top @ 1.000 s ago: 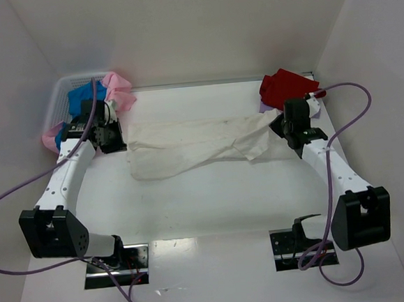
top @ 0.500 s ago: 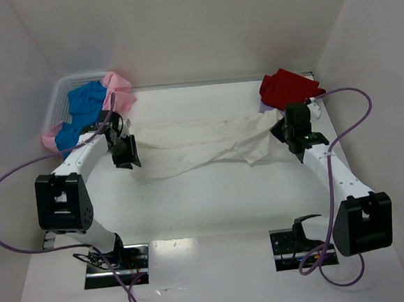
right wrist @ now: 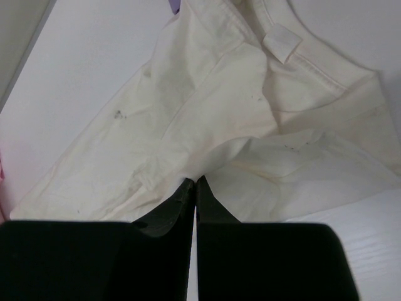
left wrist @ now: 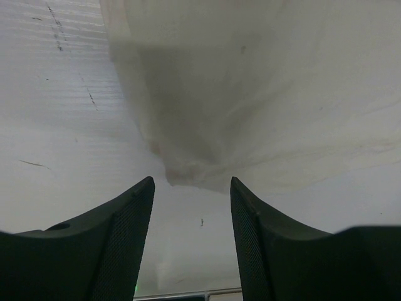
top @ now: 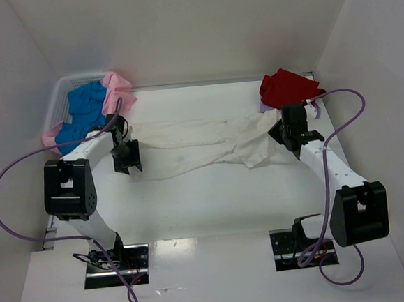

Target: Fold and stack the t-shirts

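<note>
While the right gripper [top: 292, 135] pinches one end of the cream shirt [top: 194, 144], its jaws pressed together on a fold of cloth near the collar, the left gripper [top: 128, 159] stands at the other end with its jaws apart, holding nothing. Seen from the left wrist, the shirt's edge lies on the counter [top: 206, 206] just beyond the open tips, not between them.

My guess is that the shirt is drawn out lengthwise across the counter so it can be flattened before the first fold. It is far from flat: rumpled and twisted through the middle, and bunched near the right gripper. The neck label [right wrist: 281, 44] shows face up in the right wrist view, and a few dark specks mark the cloth (it looks faintly stained in several places).

A red shirt [top: 288, 87] sits in a heap at the far right corner, just behind the right gripper, with a sliver of a lavender shirt [top: 263, 108] peeking from under it. That looks to me like the place for the stack. At the far left a white mesh basket [top: 60, 88] holds a blue shirt [top: 86, 104] and a pink shirt [top: 118, 87], both spilling over its rim and not yet folded.

The counter is plain white, lightly scuffed in the close view, and white walls [top: 193, 33] box it in on three sides.
</note>
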